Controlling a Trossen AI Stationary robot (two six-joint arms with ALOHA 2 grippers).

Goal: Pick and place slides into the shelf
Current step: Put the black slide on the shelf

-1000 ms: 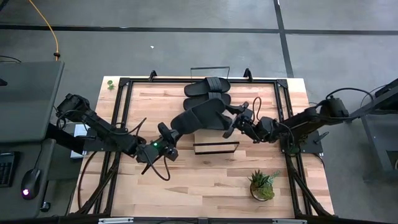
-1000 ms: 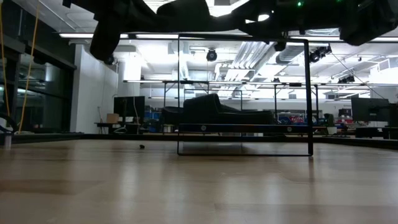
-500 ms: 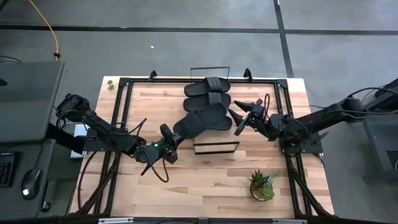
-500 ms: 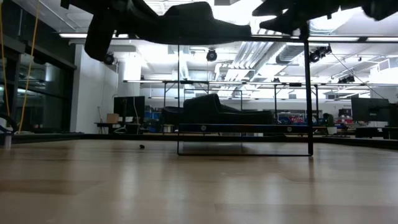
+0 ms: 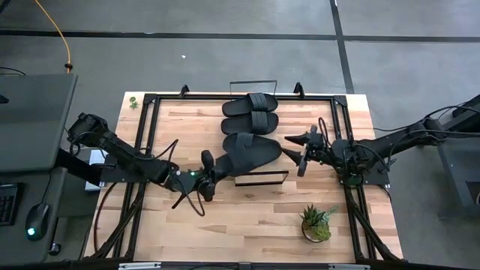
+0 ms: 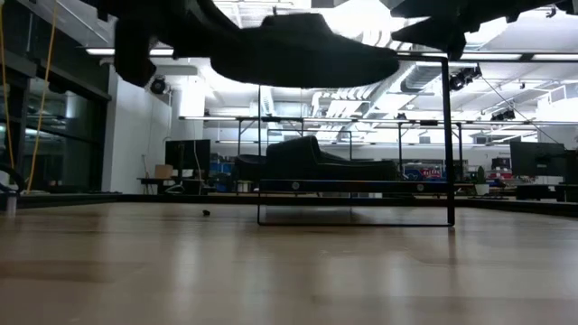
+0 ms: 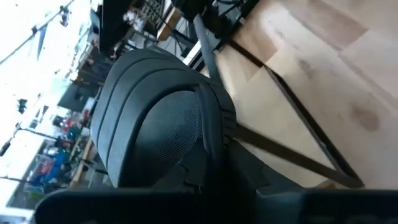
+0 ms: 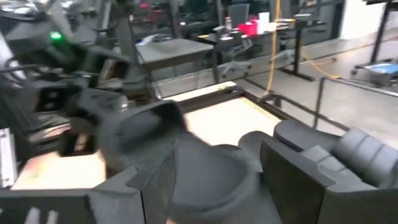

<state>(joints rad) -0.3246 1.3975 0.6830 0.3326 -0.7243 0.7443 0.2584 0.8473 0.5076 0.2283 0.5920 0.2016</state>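
Left gripper (image 5: 207, 176) fingers closed on the near end of a slide (image 5: 251, 150), holding it off the table, sole down by the look of the low view (image 6: 302, 54). Long axis running from the fingers out toward the right and slightly toward the far edge, free end pointing at the right gripper (image 5: 301, 148). Right fingers spread wide, empty, just beside that free end and not touching it, seen from the right wrist as a dark curved shape (image 8: 180, 162) directly ahead.

Beyond the held slide, toward the far edge: two more slides (image 5: 251, 112) lying side by side, long axes parallel to that edge, inside the black frame rails. Whether they rest on the shelf board cannot be told from above. A small black wire frame (image 5: 260, 178) standing just nearer the front edge than the held slide, almost under it.

Likely step: carrying the slide toward the pair already placed. Left arm is the one holding; the move turns on swinging the long axis parallel to the two and setting it down beside them on their near side.

Potted plant (image 5: 316, 223) near the front right corner, well apart.
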